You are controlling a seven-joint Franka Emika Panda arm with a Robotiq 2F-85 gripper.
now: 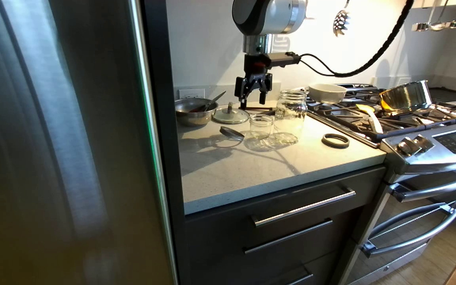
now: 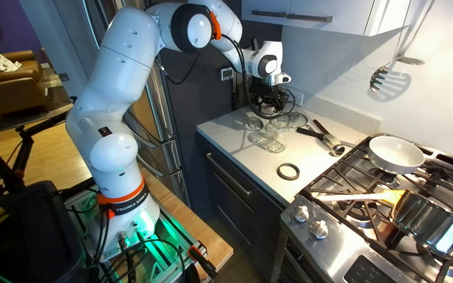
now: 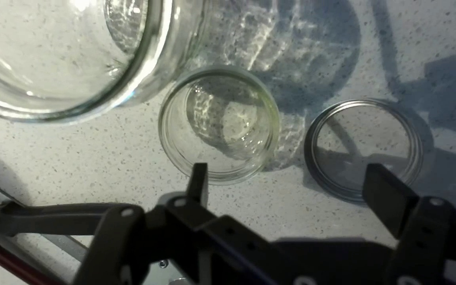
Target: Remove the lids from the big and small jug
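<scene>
My gripper [image 3: 287, 178] hangs above the counter with its jaws wide apart and nothing between them. Beneath its fingers in the wrist view are the small jug [image 3: 222, 175], uncovered, and the small dark-rimmed lid [image 3: 314, 168], one to each side. An exterior view shows this small lid [image 1: 232, 133] leaning, its left edge raised off the counter; whether it is at rest I cannot tell. The big jug [image 1: 291, 111] stands right beside the small jug [image 1: 261, 127], its mouth uncovered too. The larger greyish ring lid [image 2: 288, 178] lies flat near the stove, apart from both jugs.
Behind the jugs are a glass pot lid [image 1: 232, 115] and a metal bowl [image 1: 196, 118] holding a utensil. Knives with dark handles [image 3: 57, 219] lie near the wall. The stove bears a white bowl [image 2: 395, 157] and a tilted pot [image 2: 435, 224]. A fridge [image 1: 73, 158] flanks the counter.
</scene>
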